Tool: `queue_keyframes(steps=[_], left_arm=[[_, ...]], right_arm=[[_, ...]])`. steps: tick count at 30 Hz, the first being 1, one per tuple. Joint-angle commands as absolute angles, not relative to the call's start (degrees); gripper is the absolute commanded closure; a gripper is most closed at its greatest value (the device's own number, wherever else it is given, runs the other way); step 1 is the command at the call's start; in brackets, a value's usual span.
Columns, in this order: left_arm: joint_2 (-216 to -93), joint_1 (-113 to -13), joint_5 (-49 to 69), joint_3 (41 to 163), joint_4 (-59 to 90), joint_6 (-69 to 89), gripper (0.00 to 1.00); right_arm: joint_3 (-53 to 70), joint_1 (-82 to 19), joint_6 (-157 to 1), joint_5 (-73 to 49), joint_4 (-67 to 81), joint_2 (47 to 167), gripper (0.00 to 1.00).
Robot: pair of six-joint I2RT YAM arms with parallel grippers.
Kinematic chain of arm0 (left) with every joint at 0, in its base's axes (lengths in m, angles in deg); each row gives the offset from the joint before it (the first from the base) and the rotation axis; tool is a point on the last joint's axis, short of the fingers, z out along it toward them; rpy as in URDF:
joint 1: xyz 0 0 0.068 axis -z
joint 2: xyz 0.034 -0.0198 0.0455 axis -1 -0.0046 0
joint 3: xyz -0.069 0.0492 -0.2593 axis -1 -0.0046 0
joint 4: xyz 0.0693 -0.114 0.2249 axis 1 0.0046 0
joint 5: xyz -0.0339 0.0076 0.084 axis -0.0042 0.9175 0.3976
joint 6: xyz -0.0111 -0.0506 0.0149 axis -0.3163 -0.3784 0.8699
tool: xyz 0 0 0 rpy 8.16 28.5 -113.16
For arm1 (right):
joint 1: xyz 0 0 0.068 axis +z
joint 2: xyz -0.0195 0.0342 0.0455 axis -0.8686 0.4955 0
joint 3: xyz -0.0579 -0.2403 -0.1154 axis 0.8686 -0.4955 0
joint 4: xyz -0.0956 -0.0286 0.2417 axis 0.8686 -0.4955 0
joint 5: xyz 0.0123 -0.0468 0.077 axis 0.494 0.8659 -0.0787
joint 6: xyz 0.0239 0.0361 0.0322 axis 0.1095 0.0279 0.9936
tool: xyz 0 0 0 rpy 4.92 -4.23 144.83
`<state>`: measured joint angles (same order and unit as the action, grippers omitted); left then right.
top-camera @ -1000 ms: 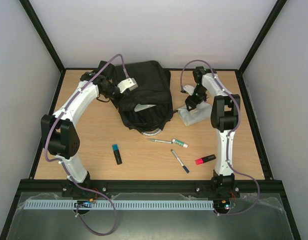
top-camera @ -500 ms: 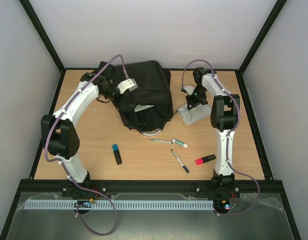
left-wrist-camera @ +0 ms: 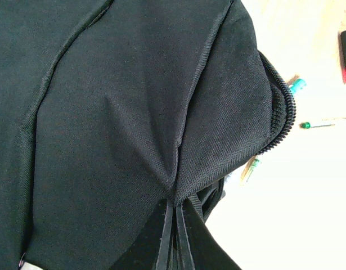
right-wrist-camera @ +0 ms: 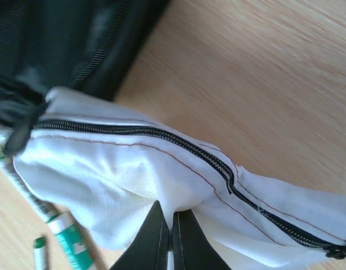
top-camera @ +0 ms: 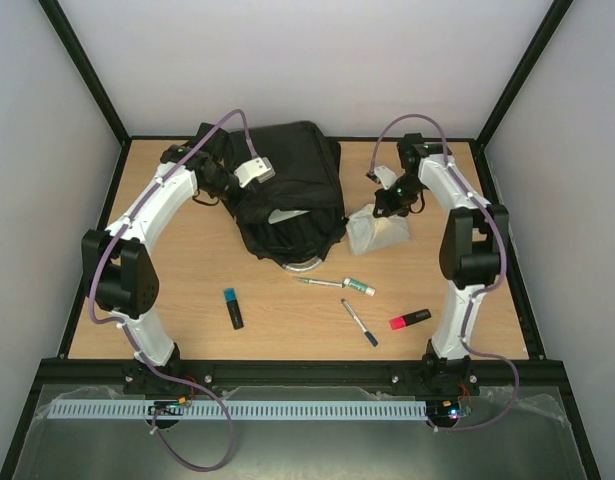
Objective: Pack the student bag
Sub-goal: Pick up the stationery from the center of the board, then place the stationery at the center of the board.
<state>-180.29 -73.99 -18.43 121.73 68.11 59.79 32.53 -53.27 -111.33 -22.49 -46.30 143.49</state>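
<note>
The student bag, a large black backpack, lies at the back middle of the table. My left gripper rests on its left side, shut on a pinched fold of the black fabric; in the left wrist view the left gripper has its jaws pressed together on that fold. My right gripper is shut on a whitish zipped pouch just right of the bag. The right wrist view shows the right gripper nipping the pouch below its black zip, with the pouch partly raised.
In front of the bag lie a green-capped marker, a blue pen, a pink highlighter and a blue-capped highlighter. A grey loop sticks out at the bag's near edge. Black frame rails border the table.
My right gripper closed on the pouch and pulled it up and slightly left, and the right arm's elbow swung out to the right. The left arm and the bag stayed still.
</note>
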Motion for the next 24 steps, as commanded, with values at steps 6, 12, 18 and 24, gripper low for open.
queue_keyframes(steps=[6,12,18,24], left_arm=[[-180.2,-73.7,-21.4,123.5,69.0,60.1,0.97],[-180.8,-73.6,-21.7,123.6,68.8,59.9,0.97],[-181.1,-73.4,-21.2,124.7,69.0,59.9,0.98],[-180.4,-73.3,-20.8,123.5,69.0,60.2,0.98]], right_arm=[[19.3,-52.4,-108.6,-37.5,-39.0,129.5,0.99],[12.7,-47.8,-110.0,-37.1,-33.2,124.9,0.99],[13.7,-44.0,-105.9,-35.0,-29.7,127.5,0.99],[11.7,-43.8,-106.4,-33.6,-30.7,126.2,0.84]])
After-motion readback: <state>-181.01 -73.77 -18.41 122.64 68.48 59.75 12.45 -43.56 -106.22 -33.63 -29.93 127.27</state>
